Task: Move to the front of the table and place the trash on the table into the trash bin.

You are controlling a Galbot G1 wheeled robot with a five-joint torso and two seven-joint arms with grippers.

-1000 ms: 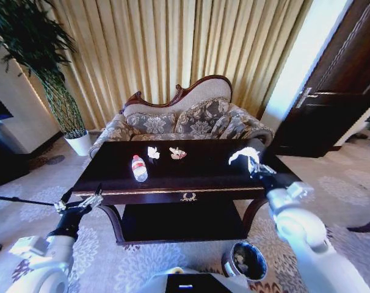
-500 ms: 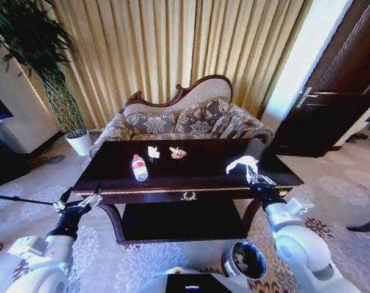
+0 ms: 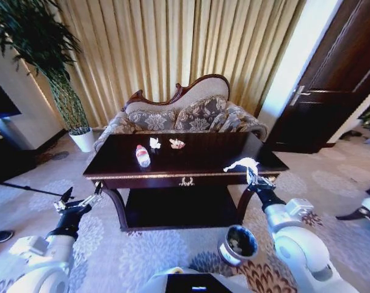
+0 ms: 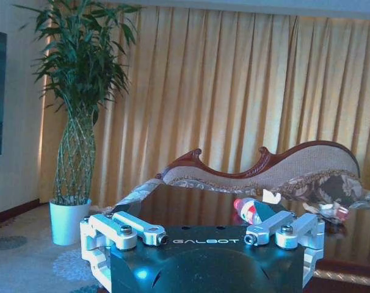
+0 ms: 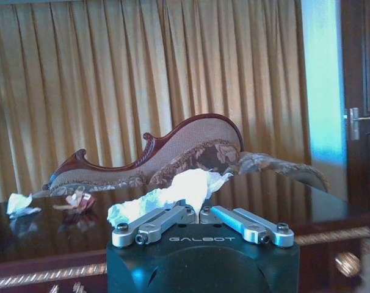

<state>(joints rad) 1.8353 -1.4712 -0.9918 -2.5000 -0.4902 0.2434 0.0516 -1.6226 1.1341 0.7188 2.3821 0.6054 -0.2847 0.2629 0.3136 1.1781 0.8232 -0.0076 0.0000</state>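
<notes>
While right tool [image 3: 253, 175] pinches a paper scrap [image 3: 242, 163] by table [image 3: 191, 176] edge, left tool [image 3: 81, 201] hangs open.

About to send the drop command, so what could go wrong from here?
1. The right gripper pinches only one end of the crumpled white paper, which may slip free.
2. The small round dark-rimmed bin sits low beside the right arm; a release here might miss it.
3. The glossy mahogany table edge lies close under the gripper.
</notes>
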